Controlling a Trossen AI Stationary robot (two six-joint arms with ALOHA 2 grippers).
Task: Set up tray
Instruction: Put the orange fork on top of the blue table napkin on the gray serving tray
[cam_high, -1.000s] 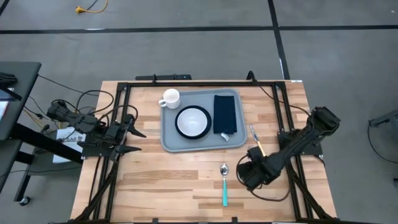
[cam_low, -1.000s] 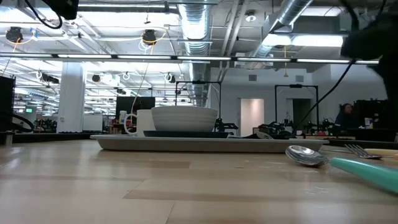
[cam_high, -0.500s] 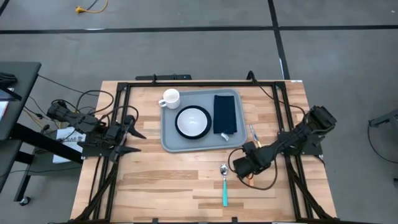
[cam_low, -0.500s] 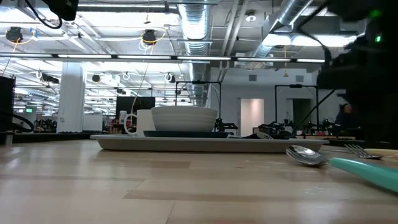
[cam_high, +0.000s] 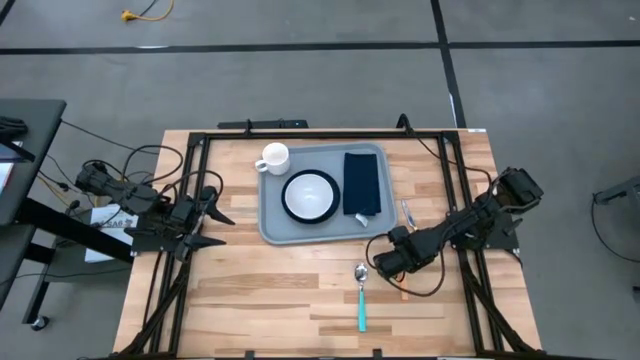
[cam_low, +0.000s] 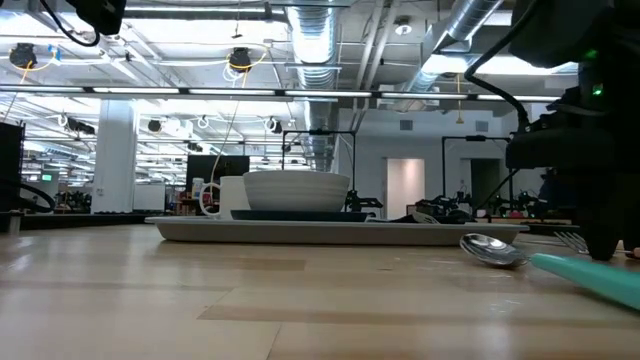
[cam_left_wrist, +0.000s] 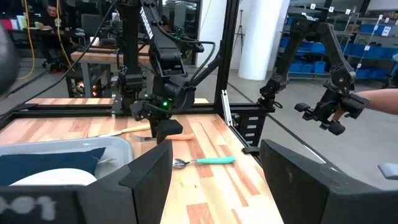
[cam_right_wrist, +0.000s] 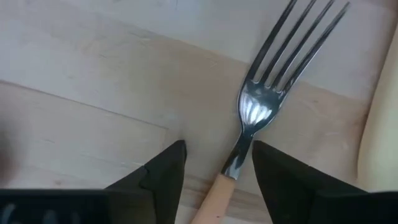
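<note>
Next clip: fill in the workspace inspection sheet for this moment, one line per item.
Surface: light wooden slatted table inside a black frame.
Job's things: light grey-blue rectangular tray holds a white bowl on a dark plate, a dark navy napkin and a white mug.
Clutter: teal-handled spoon and wooden-handled fork lie on the table off the tray.
Grippers: right gripper open, low over the fork; left gripper open, waiting at the table's left edge.
Cables: black leads by the left arm; yellow cable on the floor.
Surroundings: grey floor; workshop behind.

Bare wood lies open ahead of the tray (cam_high: 272, 228), save the spoon (cam_high: 361, 291) just beside the right claw (cam_high: 381, 262).
</note>
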